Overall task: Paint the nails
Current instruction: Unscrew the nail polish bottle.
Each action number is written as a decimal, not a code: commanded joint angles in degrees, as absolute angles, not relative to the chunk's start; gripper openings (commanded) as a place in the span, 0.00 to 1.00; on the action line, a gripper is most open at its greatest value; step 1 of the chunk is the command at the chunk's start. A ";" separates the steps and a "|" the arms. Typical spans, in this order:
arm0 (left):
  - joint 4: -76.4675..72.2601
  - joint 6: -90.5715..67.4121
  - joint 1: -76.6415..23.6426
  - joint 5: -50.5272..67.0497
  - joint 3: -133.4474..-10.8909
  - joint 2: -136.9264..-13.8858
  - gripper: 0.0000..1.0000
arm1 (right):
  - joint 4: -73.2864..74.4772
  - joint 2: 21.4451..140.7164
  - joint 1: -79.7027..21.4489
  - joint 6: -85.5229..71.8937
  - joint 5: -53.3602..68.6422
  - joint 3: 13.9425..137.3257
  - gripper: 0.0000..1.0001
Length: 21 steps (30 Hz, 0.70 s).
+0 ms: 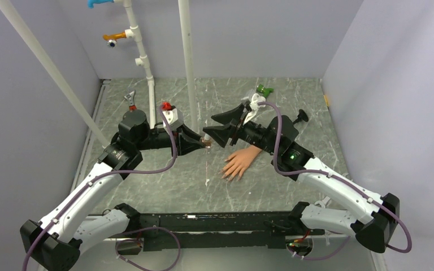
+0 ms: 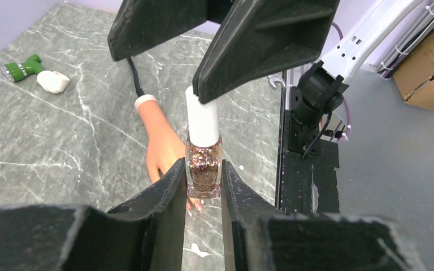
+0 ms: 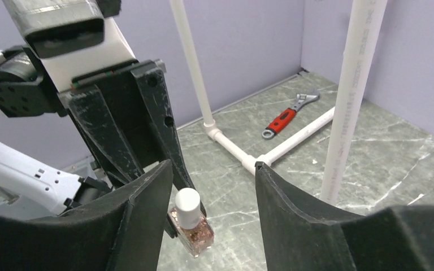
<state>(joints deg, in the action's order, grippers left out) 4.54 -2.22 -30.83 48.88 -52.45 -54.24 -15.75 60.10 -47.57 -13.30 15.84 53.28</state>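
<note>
The left gripper [image 2: 203, 176] is clamped on a small square glass bottle of coppery glitter polish [image 2: 204, 169]. Its two black fingers press the bottle's flat sides and hold it off the grey marbled tabletop [image 1: 294, 101]. The bottle's tall white cylindrical cap [image 2: 202, 118] is on and stands clear above the fingers. In the right wrist view the bottle hangs tilted. The right gripper [image 3: 212, 166] faces it from the other side with its jaws partly open and nothing in its grasp. The cap sits low in the gap between the fingers, nearer one finger, and that view shows neither finger closed on it. The peach, flesh-coloured mannequin hand [image 1: 240, 161] lies flat on the tabletop near the middle, just beside and below the two grippers where they meet. Its short wrist stub points away towards the right arm and its spread fingertips [image 1: 231, 177] point towards the near edge. The nails are too small to make out. Farther back lie a red-handled adjustable wrench [image 3: 285, 116], a frame of white plastic pipes [image 3: 226, 141] and a small green-and-white object [image 2: 31, 70].
</note>
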 commanded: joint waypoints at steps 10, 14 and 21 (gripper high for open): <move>2.33 -3.24 -30.67 45.44 -54.58 -53.88 0.00 | -16.28 59.96 -48.65 -14.72 15.20 55.75 0.76; 2.02 -3.65 -30.66 44.26 -54.38 -53.75 0.00 | -15.67 60.47 -51.61 -14.89 7.59 55.84 0.76; 1.49 -3.94 -30.62 42.50 -53.95 -53.40 0.00 | -13.56 62.78 -59.14 -12.98 -8.58 57.29 0.61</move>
<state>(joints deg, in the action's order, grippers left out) 4.12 -2.76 -30.81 43.97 -52.45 -54.24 -14.09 61.84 -56.25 -13.85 2.35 54.39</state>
